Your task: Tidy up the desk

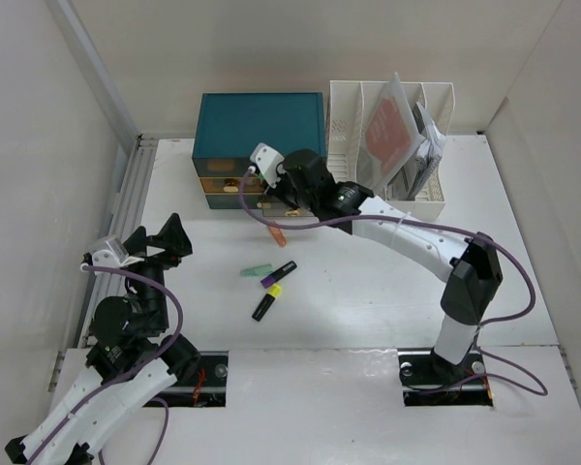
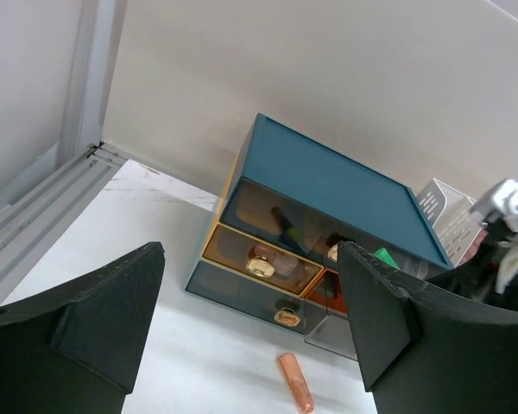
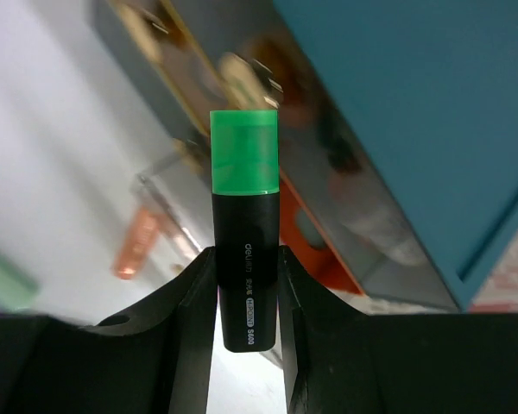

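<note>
Your right gripper (image 3: pixel 244 255) is clamped on a black highlighter with a green cap (image 3: pixel 244 185). The cap points at the front of the teal drawer box with translucent amber drawers (image 1: pixel 261 121). In the overhead view this gripper hangs just in front of those drawers.

Your left gripper (image 2: pixel 250 259) is spread wide with nothing between its fingers. It is raised near the table's left edge and faces the drawer box.

The large flat matte white table (image 1: pixel 368 300) lies under everything, with both arm bases at its near edge. Loose on it near the middle are a mint-green highlighter (image 1: pixel 256 270), a black highlighter with a purple cap (image 1: pixel 279 274) and a black highlighter with a yellow cap (image 1: pixel 266 303). A small copper-orange tube (image 2: pixel 295 394) lies just in front of the drawers.

A white slotted file rack (image 1: pixel 344 116) stands right beside the drawer box and holds papers.
</note>
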Available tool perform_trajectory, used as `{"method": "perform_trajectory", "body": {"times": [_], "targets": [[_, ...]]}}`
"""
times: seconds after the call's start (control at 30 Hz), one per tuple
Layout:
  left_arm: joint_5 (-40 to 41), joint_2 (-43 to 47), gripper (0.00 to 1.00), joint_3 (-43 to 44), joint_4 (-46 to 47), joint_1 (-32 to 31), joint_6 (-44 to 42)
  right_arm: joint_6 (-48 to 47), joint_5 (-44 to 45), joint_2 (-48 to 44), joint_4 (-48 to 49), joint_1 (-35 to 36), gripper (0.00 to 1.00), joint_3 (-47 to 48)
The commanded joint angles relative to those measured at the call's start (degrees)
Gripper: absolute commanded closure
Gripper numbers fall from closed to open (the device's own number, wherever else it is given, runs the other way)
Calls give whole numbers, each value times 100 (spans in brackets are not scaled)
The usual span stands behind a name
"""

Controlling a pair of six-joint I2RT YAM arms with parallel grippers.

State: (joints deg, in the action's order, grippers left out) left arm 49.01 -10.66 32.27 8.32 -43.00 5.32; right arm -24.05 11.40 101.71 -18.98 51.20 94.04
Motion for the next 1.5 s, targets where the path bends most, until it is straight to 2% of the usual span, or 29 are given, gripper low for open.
{"method": "perform_trajectory", "body": {"times": [0.0,0.17,0.4,0.73,0.77,0.83,0.93,0.97,1.2,1.27,1.33,1.37,1.4,1.43,1.47], "targets": [[-59,11,22,-19,214,11,-102,-169,600,68,44,-128,95,203],[-59,11,22,-19,214,11,-154,-284,600,252,44,-242,95,316],[-59,11,22,-19,214,11,-154,-407,363,472,-211,-295,90,317],[-59,11,22,-19,214,11,-154,-565,196,657,-273,-699,87,369],[-59,11,22,-19,214,11,-154,-565,196,657,-273,-751,85,369],[-59,11,22,-19,214,11,-154,-565,143,657,-342,-752,76,369],[-59,11,22,-19,214,11,-154,-618,-93,657,-457,-752,56,369],[-59,11,22,-19,214,11,-154,-618,-164,587,-457,-752,53,369],[-59,11,22,-19,214,11,-154,-670,-489,-62,-510,-752,51,168],[-59,11,22,-19,214,11,-154,-950,-1154,-526,-440,-752,51,-190],[-59,11,22,-19,214,11,-154,-1485,-2250,-817,-702,-821,53,-455],[-120,11,22,-19,214,11,-154,-1854,-3666,-933,-930,-953,55,-578],[-172,11,23,-19,214,11,-154,-2258,-4341,-1030,-1463,-1024,57,-823],[-243,11,23,-19,214,11,-206,-3175,-4948,-1100,-1790,-1085,57,-922],[-417,63,23,-19,214,11,-207,-3689,-5885,-1101,-2141,-1155,58,-1001]]}}
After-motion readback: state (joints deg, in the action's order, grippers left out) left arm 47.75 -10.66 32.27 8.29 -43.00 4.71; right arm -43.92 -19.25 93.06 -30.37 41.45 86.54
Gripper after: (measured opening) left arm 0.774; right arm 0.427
